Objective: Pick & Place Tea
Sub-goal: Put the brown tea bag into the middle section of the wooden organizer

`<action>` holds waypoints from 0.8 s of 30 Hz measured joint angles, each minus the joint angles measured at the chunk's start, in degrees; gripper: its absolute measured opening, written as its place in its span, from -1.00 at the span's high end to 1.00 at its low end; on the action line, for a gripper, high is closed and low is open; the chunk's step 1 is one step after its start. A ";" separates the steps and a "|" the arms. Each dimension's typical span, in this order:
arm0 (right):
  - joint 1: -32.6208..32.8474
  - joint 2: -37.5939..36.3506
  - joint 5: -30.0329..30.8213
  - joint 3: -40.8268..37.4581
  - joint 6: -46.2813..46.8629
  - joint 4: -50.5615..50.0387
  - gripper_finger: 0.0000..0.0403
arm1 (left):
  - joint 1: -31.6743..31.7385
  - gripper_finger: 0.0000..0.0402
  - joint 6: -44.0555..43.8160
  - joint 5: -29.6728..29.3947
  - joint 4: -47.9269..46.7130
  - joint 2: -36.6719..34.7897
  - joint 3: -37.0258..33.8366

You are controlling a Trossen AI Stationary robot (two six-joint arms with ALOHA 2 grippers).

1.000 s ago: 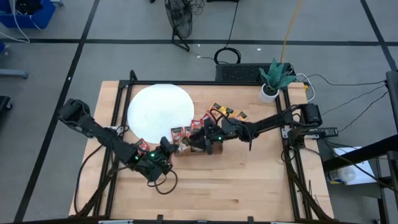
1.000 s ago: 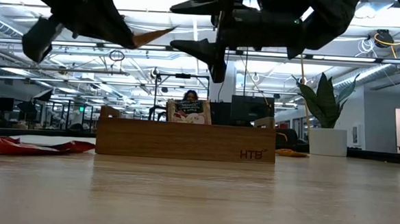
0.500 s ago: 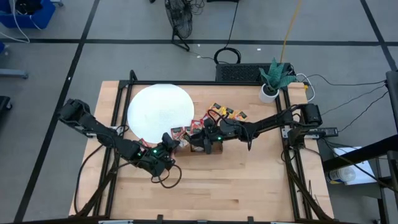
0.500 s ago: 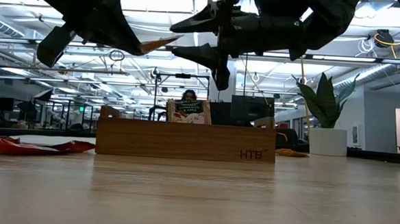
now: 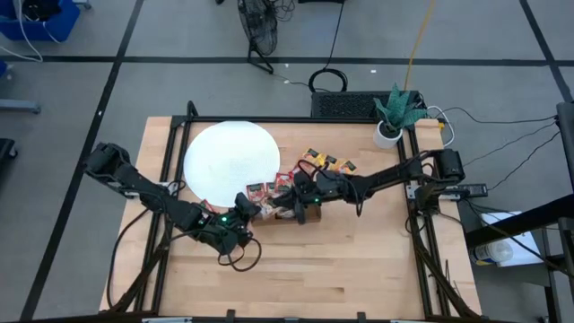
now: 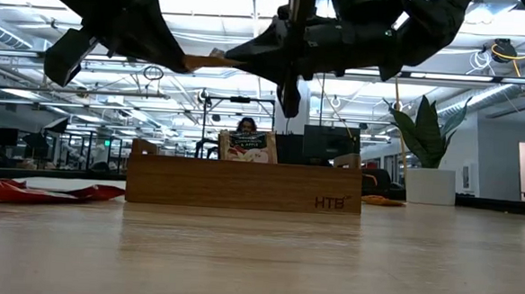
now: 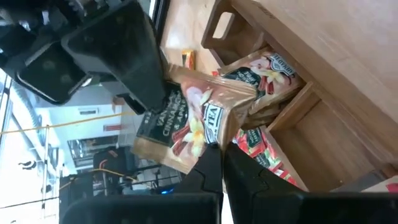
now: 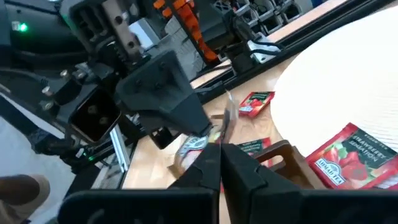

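Note:
A tan tea sachet (image 7: 186, 121) hangs in the air between my two grippers, above the brown wooden tray (image 6: 242, 184). My left gripper (image 7: 216, 163) is shut on one end of it. My right gripper (image 8: 219, 157) is shut on the opposite end. In the low view the sachet (image 6: 204, 61) shows as a thin level strip between the left gripper (image 6: 170, 54) and the right gripper (image 6: 242, 52). More sachets lie in the tray's compartments (image 7: 264, 78), and one stands upright in it (image 6: 247, 146). My left gripper pinches the sachet's edge (image 7: 208, 142) between its two fingers, coming from the table's near left and slanting slightly down. The sachet is clear of the tray and lies roughly level. My right gripper pinches the sachet's opposite edge (image 7: 169, 99) between its two fingers (image 7: 146, 81), coming about level from the table's right. Its own wrist view shows the sachet edge-on (image 8: 225, 124) just past the fingertips. The sachet is lifted clear, spanning both grippers.
A large white disc (image 5: 229, 161) lies at the far left. Red sachets (image 5: 258, 190) (image 5: 204, 206) lie beside it, and orange-yellow ones (image 5: 327, 162) lie beyond the tray. A potted plant (image 5: 395, 112) stands at the far right corner. Bare wood (image 5: 341, 260) fills the near half.
My right gripper, open a second ago with its fingers on either side of the sachet's free end, has shut on it. The sachet stays level above the tray, still held by my left gripper.

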 joint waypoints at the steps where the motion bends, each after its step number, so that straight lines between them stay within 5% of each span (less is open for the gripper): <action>1: 0.36 0.00 0.10 0.00 -0.82 0.21 1.00 | 0.33 0.95 -0.81 0.21 0.19 0.00 0.00; 11: 3.35 -0.43 5.58 0.00 -8.32 3.55 1.00 | 0.15 0.62 -10.54 2.22 4.57 0.00 0.00; 24: 3.52 -0.42 11.69 0.04 -11.51 0.46 1.00 | -4.61 0.60 -15.09 3.06 13.83 0.00 0.02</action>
